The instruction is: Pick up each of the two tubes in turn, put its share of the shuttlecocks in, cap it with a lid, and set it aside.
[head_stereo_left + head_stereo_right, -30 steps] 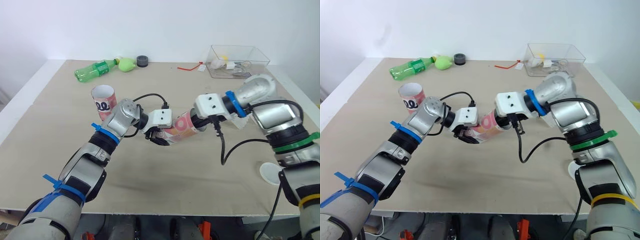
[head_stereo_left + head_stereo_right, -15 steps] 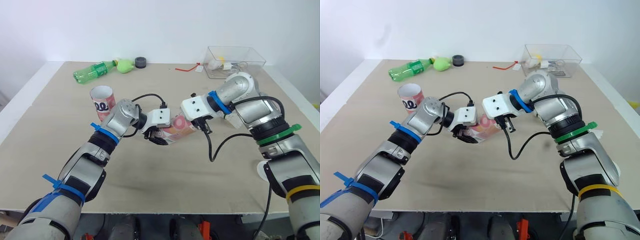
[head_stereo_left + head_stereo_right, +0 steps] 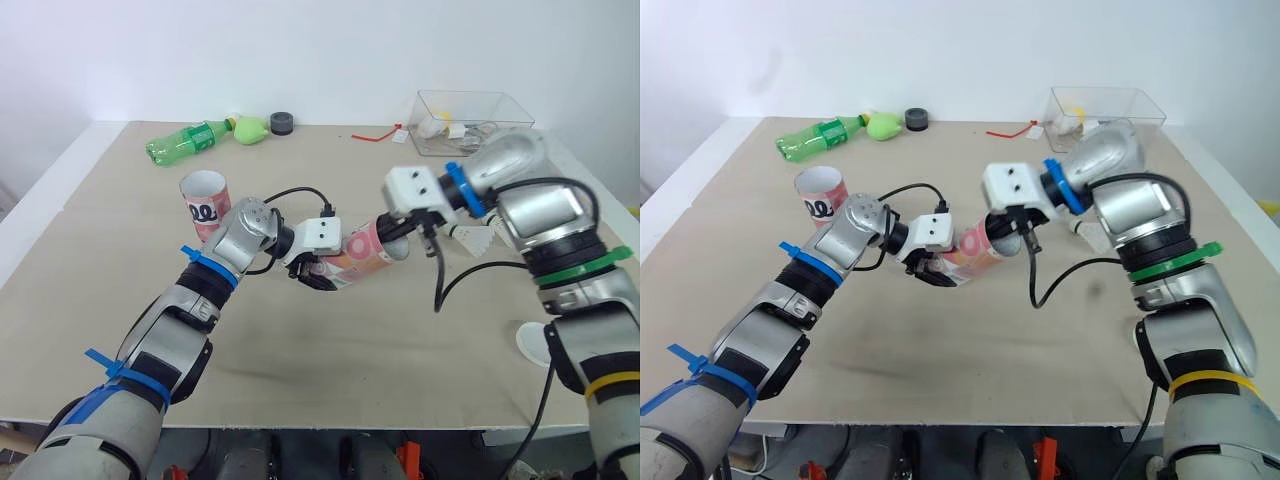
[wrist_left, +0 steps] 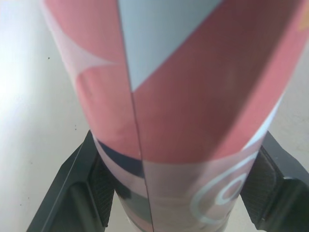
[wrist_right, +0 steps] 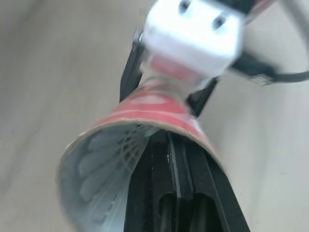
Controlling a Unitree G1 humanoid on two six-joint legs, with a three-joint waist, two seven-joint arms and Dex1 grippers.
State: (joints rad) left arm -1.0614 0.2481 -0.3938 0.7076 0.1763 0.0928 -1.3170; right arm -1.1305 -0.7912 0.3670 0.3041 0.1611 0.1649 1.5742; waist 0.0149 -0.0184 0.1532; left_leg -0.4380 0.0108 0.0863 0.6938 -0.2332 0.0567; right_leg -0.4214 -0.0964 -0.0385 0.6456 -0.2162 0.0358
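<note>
Left gripper (image 3: pixel 320 271): jaws clamped across the lower end of the pink tube (image 3: pixel 362 250); you hold it tilted over the table (image 3: pixel 330 380), long axis rising toward the right gripper (image 5: pixel 166 145), open mouth facing it; right jaws narrow, nothing between them, tips at the rim beside a shuttlecock (image 5: pixel 108 169) inside; your right arm is nearer the lid (image 3: pixel 534 345).
</note>
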